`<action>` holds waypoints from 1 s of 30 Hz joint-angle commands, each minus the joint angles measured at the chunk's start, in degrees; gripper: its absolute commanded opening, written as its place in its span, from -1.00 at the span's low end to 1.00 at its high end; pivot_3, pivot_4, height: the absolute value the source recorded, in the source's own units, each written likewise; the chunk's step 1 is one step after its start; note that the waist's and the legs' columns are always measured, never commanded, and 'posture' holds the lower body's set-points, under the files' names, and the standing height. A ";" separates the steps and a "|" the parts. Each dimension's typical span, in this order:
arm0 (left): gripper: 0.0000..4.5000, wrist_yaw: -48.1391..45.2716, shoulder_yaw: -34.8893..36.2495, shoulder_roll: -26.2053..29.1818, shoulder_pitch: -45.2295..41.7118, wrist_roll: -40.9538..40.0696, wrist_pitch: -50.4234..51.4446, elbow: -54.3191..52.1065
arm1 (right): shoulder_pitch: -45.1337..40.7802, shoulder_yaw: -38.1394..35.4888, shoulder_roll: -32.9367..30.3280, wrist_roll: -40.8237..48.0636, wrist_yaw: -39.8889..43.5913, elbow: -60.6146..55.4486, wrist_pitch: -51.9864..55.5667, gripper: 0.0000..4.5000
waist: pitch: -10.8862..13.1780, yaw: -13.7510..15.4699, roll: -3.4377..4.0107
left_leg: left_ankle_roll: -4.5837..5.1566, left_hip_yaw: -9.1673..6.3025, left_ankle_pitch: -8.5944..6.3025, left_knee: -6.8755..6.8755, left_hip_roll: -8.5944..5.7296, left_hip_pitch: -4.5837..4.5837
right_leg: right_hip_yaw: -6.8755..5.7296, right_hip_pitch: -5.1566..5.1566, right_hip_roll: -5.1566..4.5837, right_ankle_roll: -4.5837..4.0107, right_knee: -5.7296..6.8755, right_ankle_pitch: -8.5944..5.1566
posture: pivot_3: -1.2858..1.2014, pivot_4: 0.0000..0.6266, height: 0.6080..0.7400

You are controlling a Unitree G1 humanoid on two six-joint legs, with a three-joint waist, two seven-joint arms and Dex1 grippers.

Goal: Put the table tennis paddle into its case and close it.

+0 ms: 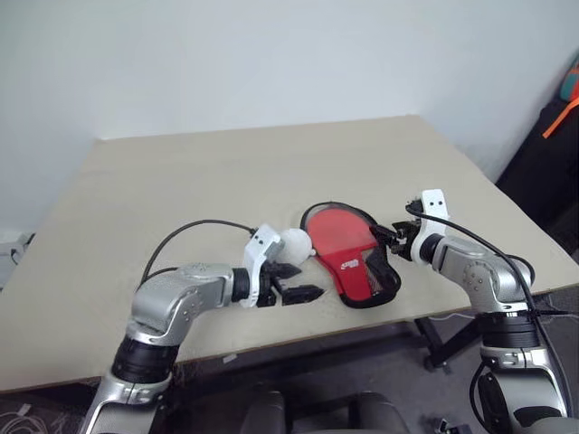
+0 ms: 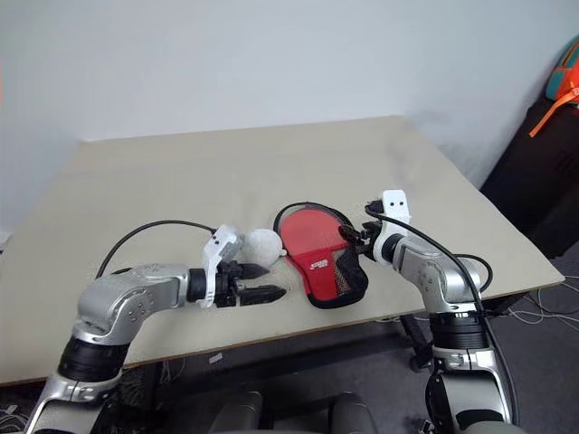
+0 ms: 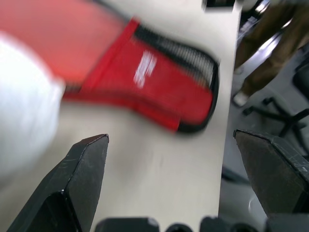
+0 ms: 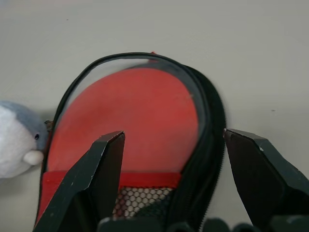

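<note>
Nearest the front edge of the table (image 1: 163,190), the left gripper (image 1: 294,282) hangs just above the wood with its fingers spread wide and nothing between them, pointed toward the case (image 1: 371,280) but short of it, as if leaving room rather than working. Touching or just beside its wrist sits a small white and grey plush toy (image 1: 295,242), close against the near-left rim of the case, which narrows any approach from that side. The case lies flat near the front edge, its narrow mesh end nearly at the lip, so a push that way risks sliding it off. The table tennis paddle (image 4: 130,116) already lies inside, its red face showing under the see-through cover. The right gripper (image 2: 355,237) stands at the case's right rim, fingers apart and holding nothing, straddling the piping with the zip (image 4: 212,140) beside one finger, probably placed to work the closure. Beyond, the tabletop runs bare to the far wall, giving ample room.
</note>
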 commanded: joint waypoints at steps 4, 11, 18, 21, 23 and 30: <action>1.00 9.27 5.58 -10.49 -3.77 -2.83 9.01 3.98 | -0.36 -0.05 0.32 -1.08 0.69 -2.70 -1.25 0.98 | 0.00 -0.10 -0.05 | 0.05 -0.01 0.03 0.03 -0.03 -0.01 | 0.01 0.02 0.00 0.02 0.01 0.00 | 0.03 -1.00 1.00; 1.00 16.36 12.83 -20.63 -8.78 -3.82 19.37 10.14 | -1.08 -1.89 0.95 -1.57 -0.38 -2.71 -1.92 0.98 | 0.00 -0.12 -0.04 | 0.21 -0.11 0.13 -0.01 -0.03 0.00 | 0.01 0.01 0.08 0.04 0.04 0.00 | 0.03 -1.00 1.00; 1.00 23.60 20.27 -27.75 -13.98 -0.88 25.57 18.54 | -1.63 -3.87 1.97 -2.07 -2.01 -1.81 -2.23 0.98 | 0.00 -0.11 -0.06 | 0.22 -0.13 0.13 0.02 -0.05 -0.01 | 0.02 0.04 0.09 0.10 0.02 0.04 | 0.03 -1.00 1.00; 1.00 25.57 22.34 -29.78 -14.91 -0.92 26.16 20.75 | -1.54 -4.25 2.21 -2.28 -2.17 -1.77 -2.49 0.98 | 0.00 -0.12 -0.06 | 0.22 -0.13 0.13 0.00 -0.05 -0.01 | 0.02 0.02 0.09 0.13 0.01 0.05 | 0.03 -1.00 1.00; 1.00 27.00 23.31 -31.54 -15.59 -0.52 26.16 22.25 | -1.79 -4.70 2.49 -2.46 -2.57 -1.36 -2.63 0.98 | 0.00 -0.08 -0.06 | 0.21 -0.13 0.13 0.00 -0.05 0.00 | 0.01 0.02 0.09 0.13 0.01 0.06 | 0.03 -1.00 1.00; 1.00 31.12 27.07 -38.13 -17.68 1.56 26.08 26.73 | -2.45 -5.49 3.03 -2.87 -3.72 -0.82 -3.56 0.98 | -0.02 -0.03 -0.06 | 0.17 -0.18 0.11 0.02 -0.12 0.00 | 0.01 0.11 0.06 0.13 -0.02 0.06 | 0.03 -1.00 1.00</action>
